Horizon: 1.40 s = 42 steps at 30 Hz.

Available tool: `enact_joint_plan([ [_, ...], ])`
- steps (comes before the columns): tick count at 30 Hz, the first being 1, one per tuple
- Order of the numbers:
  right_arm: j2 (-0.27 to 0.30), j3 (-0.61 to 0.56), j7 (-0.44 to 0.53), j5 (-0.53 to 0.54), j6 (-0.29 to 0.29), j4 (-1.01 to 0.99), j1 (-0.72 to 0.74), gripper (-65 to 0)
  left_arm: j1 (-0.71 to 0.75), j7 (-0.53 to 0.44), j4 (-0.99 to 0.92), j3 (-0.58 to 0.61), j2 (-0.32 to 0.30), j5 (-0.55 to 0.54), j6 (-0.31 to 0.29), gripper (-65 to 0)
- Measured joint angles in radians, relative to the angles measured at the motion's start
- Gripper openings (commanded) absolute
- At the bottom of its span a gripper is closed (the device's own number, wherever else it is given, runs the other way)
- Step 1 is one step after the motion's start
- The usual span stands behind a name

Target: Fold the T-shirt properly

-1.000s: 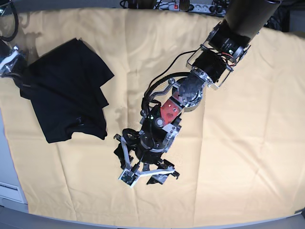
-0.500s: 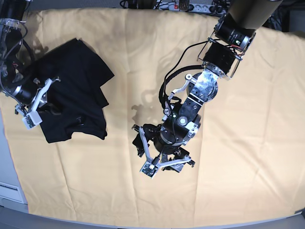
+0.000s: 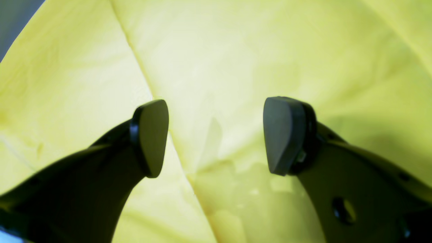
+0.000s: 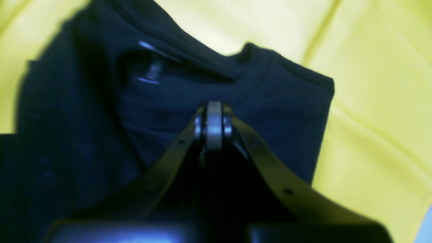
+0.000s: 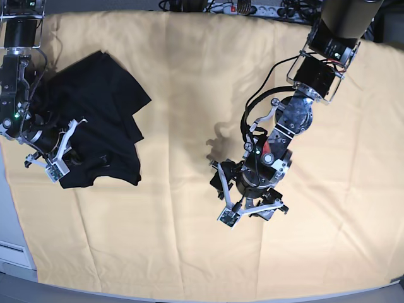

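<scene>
The black T-shirt [image 5: 101,95] lies crumpled and partly folded on the pale yellow cloth [image 5: 189,76] at the left in the base view. My right gripper [image 5: 62,154] hovers over its lower left part. In the right wrist view the right gripper [image 4: 214,125] is shut, its tips meeting well above the dark T-shirt [image 4: 276,101]; I see no fabric pinched between them. My left gripper [image 5: 247,201] sits over bare cloth right of centre, far from the shirt. The left wrist view shows the left gripper [image 3: 216,135] open, with only creased yellow cloth [image 3: 236,50] between the fingers.
The yellow cloth covers nearly the whole table, with creases running across it. Cables and a power strip [image 5: 246,7] lie along the far edge. The table's grey front edge [image 5: 189,299] shows at the bottom.
The left arm has swung right and slightly down over the cloth, staying open. The right arm came in from the left edge and settled over the shirt's lower left part, shut.
</scene>
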Motion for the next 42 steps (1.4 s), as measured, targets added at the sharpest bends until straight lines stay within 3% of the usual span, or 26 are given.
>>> enact_joint_plan([
  [5,0.0,0.0,0.024,-0.01,-0.018,-0.093,0.029,-65.0,0.004,0.021,0.0,0.0,0.001,0.0,0.0,-20.9],
  [7,-0.001,0.0,0.078,-0.036,-0.013,-0.149,0.037,-65.0,0.006,0.022,0.0,0.0,0.002,0.0,0.0,-20.9],
  [14,-0.003,0.0,0.148,-0.058,-0.071,-0.274,0.084,-65.0,0.005,0.021,0.0,0.0,0.001,0.0,0.0,-20.9],
  [16,-0.006,0.0,0.185,-0.097,-0.111,-0.277,0.083,-65.0,0.006,0.021,0.0,0.0,0.001,0.0,0.0,-20.9],
  [21,-0.014,0.0,0.264,-0.194,-0.278,-0.279,0.097,-65.0,0.006,0.021,0.0,0.0,0.001,0.0,0.0,-20.9],
  [24,-0.016,0.0,0.257,-0.201,-0.391,-0.279,0.098,-65.0,0.006,0.021,0.0,0.0,0.001,0.0,0.0,-20.9],
  [27,-0.016,0.001,0.18,-0.161,-0.444,-0.279,0.114,-65.0,0.005,0.021,0.0,0.0,0.001,0.001,-0.019,-20.9],
  [29,-0.017,0.02,0.105,-0.078,-0.427,-0.276,0.137,-65.0,0.006,0.021,0.0,0.0,0.001,-0.002,-0.035,-20.9],
  [32,-0.02,0.093,0.039,0.049,-0.286,-0.215,0.137,-65.0,0.006,0.022,0.0,0.0,0.001,-0.003,-0.045,-20.9],
  [35,-0.02,0.219,-0.07,0.214,-0.07,-0.154,0.117,-65.0,0.006,0.024,0.0,0.0,0.0,-0.003,-0.071,-20.9],
  [36,-0.018,0.264,-0.134,0.307,-0.002,-0.135,0.109,-65.0,0.006,0.023,0.0,0.0,-0.002,-0.019,-0.086,-20.9],
  [37,-0.011,0.302,-0.196,0.426,0.028,-0.119,0.097,-65.0,0.005,0.022,0.0,0.0,-0.003,-0.048,-0.115,-20.9],
  [38,-0.001,0.334,-0.25,0.558,0.022,-0.107,0.082,-65.0,0.005,0.021,0.0,0.0,-0.002,-0.081,-0.146,-21.1],
  [40,0.019,0.393,-0.38,0.771,0.022,-0.095,0.052,-65.0,0.006,0.021,0.0,0.0,-0.002,-0.142,-0.225,-29.4],
  [42,0.03,0.443,-0.527,0.958,0.021,-0.093,0.017,-65.0,0.006,0.026,0.006,0.0,-0.002,-0.172,-0.297,-50.5],
])
